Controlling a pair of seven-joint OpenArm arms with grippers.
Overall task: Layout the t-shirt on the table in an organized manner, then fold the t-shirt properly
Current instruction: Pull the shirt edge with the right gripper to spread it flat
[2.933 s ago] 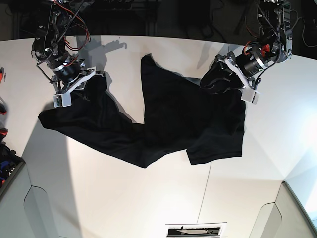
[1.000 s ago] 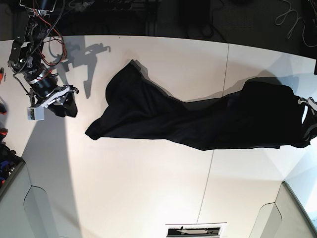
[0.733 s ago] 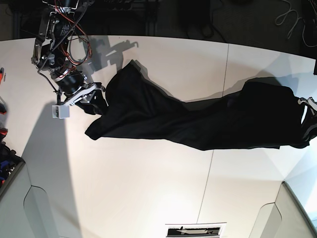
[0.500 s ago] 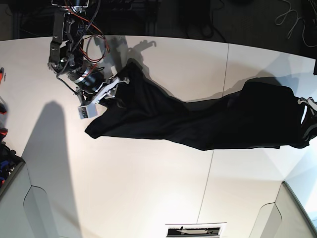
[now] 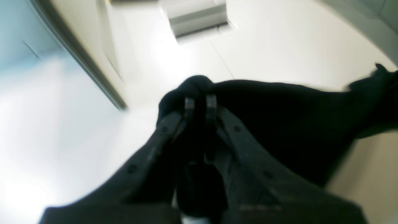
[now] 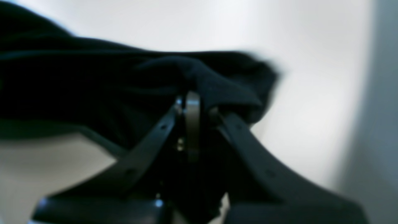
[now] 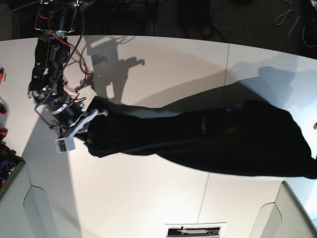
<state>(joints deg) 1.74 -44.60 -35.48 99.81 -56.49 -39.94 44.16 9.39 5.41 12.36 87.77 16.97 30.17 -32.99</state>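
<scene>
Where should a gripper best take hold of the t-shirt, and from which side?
At an end edge, from outside. The t-shirt hangs stretched between the right gripper and the left gripper, each shut on a bunched end, so the ends offer folds to pinch.

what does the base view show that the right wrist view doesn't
Only the base view: the whole t-shirt stretched across the table, the table's seam, and the right arm's body and wiring. Only the right wrist view: up close, the right gripper has its fingers shut on a bunched fold of shirt. Both: black shirt, white table, right gripper at the shirt's end.
</scene>
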